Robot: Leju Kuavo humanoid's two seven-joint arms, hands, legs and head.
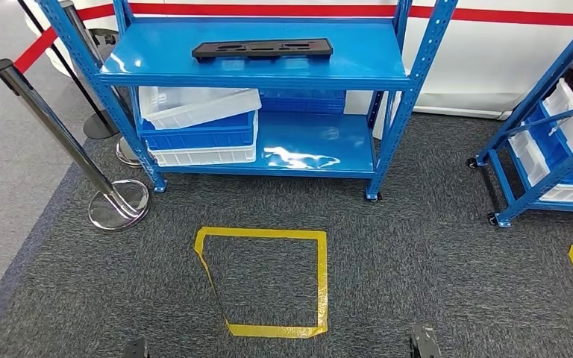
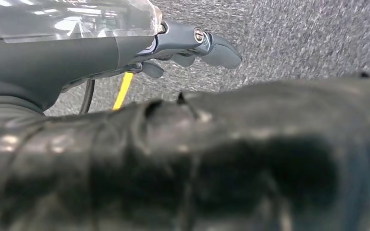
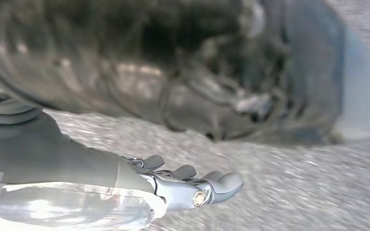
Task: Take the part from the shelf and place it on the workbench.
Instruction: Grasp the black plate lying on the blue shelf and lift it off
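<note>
part: black slotted plate (image 1: 262, 49) flat on the blue shelf's (image 1: 358, 63) top tier, 12 o'clock, near its front edge, probably staged for an easy reach | bins (image 1: 198, 125) on the tier below | left hand (image 2: 192, 45), right hand (image 3: 192, 185): hanging over carpet, fingers loosely apart, holding nothing; likely approach not begun.
</note>
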